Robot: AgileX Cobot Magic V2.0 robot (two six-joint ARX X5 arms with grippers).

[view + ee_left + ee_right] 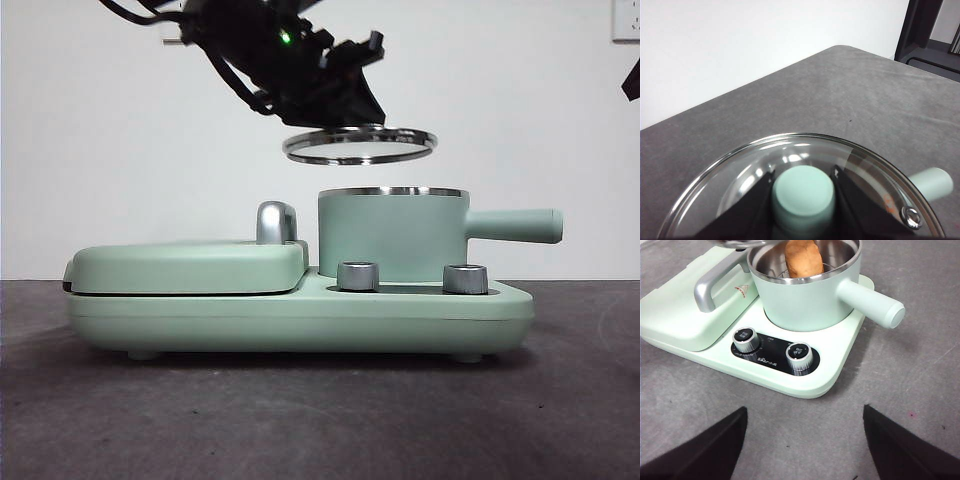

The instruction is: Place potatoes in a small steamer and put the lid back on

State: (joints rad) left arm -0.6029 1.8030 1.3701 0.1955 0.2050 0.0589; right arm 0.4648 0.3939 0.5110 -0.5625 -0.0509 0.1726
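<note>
The mint-green small steamer point(392, 235) stands on its base unit with its long handle point(515, 226) pointing right. An orange-brown potato point(803, 258) lies inside the steamer point(807, 295). The glass lid point(360, 145) hangs level a short way above the steamer's rim, slightly to its left. My left gripper point(803, 196) is shut on the lid's mint-green knob point(803, 199), seen between the fingers in the left wrist view. My right gripper point(802, 440) stands open over the bare table in front of the unit, holding nothing.
The mint-green base unit point(300, 315) carries a flat hinged griddle point(185, 265) with a chrome handle point(277, 222) on its left, and two steel knobs point(359, 276) at the front. Dark grey table surface point(320, 420) surrounds it.
</note>
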